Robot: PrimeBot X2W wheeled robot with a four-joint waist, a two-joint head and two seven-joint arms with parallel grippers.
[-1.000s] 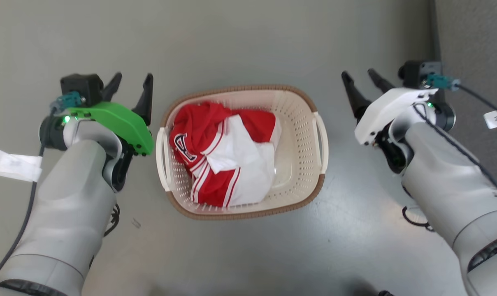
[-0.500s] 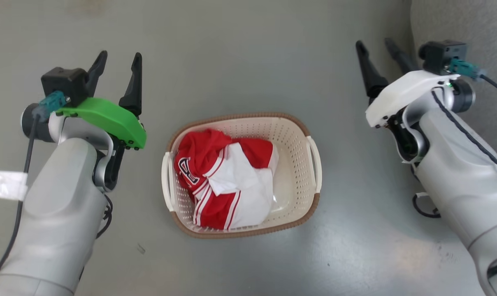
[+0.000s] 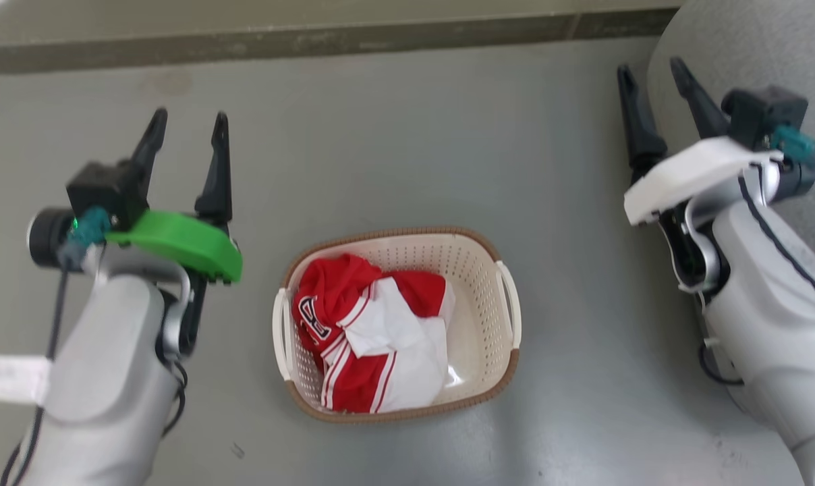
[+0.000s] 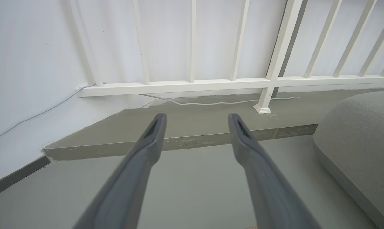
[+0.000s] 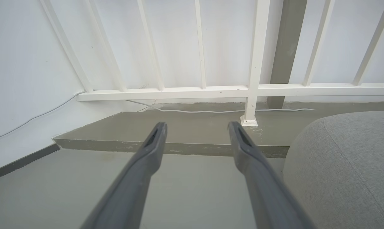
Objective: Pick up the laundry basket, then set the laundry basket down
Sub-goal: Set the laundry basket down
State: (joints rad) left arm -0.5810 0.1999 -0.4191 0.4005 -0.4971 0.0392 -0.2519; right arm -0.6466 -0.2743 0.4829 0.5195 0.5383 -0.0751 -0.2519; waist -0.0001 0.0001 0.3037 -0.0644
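Head view: my left gripper (image 3: 187,121) and right gripper (image 3: 650,69) both stand wide open, holding nothing. The basket (image 3: 478,270) sits on the floor (image 3: 407,135) between them, behind both sets of fingertips, apart from each and nearer my left. A red-and-white garment (image 3: 374,331) is heaped inside, toward my left gripper's side.

I judge the perforated plastic light and a little springy, and the load soft. Lifted from one side it would tip, so I would take both white handles together, the left handle (image 3: 280,334) and the right handle (image 3: 513,304). They look smooth, so I would clamp right around them.

Left wrist view: my fingers (image 4: 141,159) are spread with nothing between them. A railing (image 4: 192,84) lies ahead and a grey cushion (image 4: 357,133) off to their right.

Right wrist view: my fingers (image 5: 138,171) show the same empty gap, with the cushion close beside the right finger.
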